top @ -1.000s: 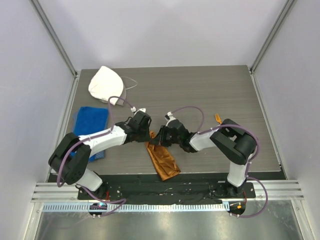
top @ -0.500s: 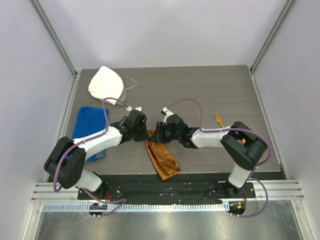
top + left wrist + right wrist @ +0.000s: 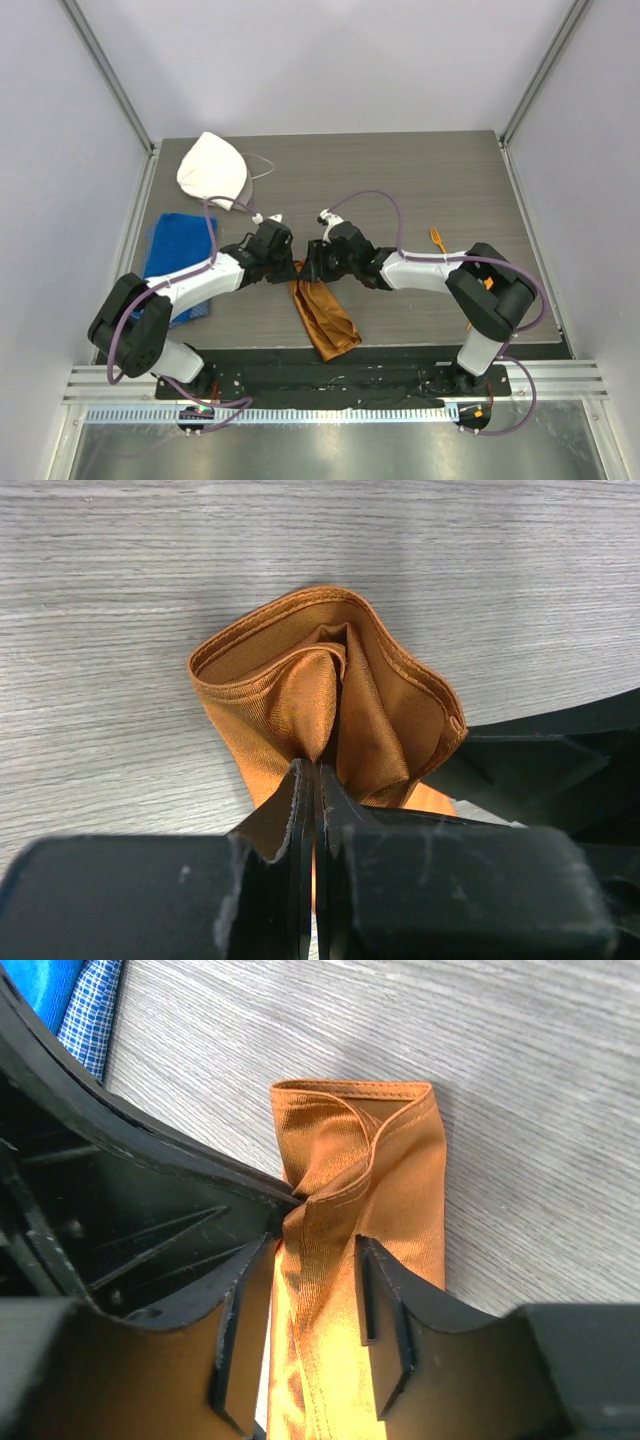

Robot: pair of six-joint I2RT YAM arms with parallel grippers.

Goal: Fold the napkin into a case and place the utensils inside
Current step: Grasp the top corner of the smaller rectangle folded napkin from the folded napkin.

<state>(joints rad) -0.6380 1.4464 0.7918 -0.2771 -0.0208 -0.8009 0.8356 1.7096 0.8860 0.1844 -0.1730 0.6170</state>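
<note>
The napkin (image 3: pixel 322 318) lies folded on the table (image 3: pixel 400 180), near the front. From above, both claws hide its top end. The left claw (image 3: pixel 315 780) pinches it tight. The right claw (image 3: pixel 305 1280) (shut a second ago) now stands half open around it.

One napkin (image 3: pixel 322 318), one towel (image 3: pixel 180 242), one face mask (image 3: pixel 212 170)
</note>
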